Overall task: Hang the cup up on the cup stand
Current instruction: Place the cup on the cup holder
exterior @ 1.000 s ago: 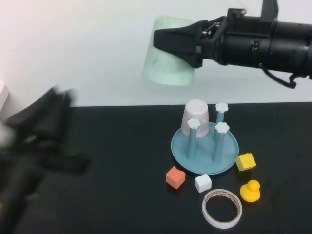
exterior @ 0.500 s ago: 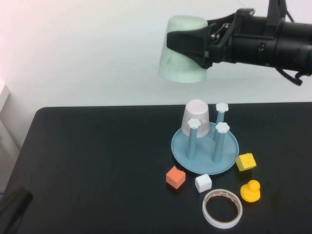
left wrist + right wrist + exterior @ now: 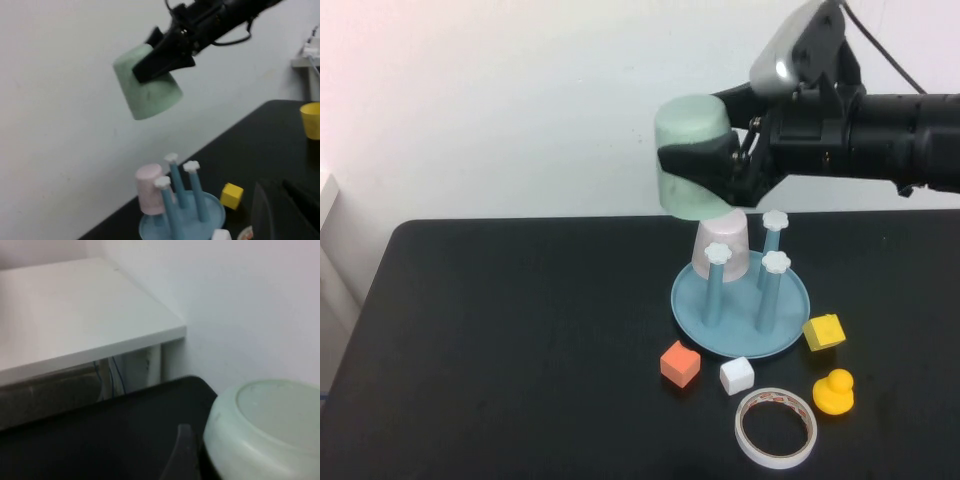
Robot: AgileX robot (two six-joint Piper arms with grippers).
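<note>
The cup is a mint-green tumbler held upside down in the air, and my right gripper is shut on its side. It hangs tilted just above the back-left part of the cup stand, a light-blue dish with blue posts and white flower caps. The left wrist view shows the cup well above the stand. In the right wrist view the cup's base fills the corner beside one dark finger. My left gripper is out of the high view.
A whitish-pink cup sits inverted over the stand's back-left post. In front of the dish lie an orange cube, a white cube, a yellow cube, a yellow duck and a tape roll.
My right gripper has carried the cup to the right and then down, close above the stand. My left arm has drawn back out of the high view.
</note>
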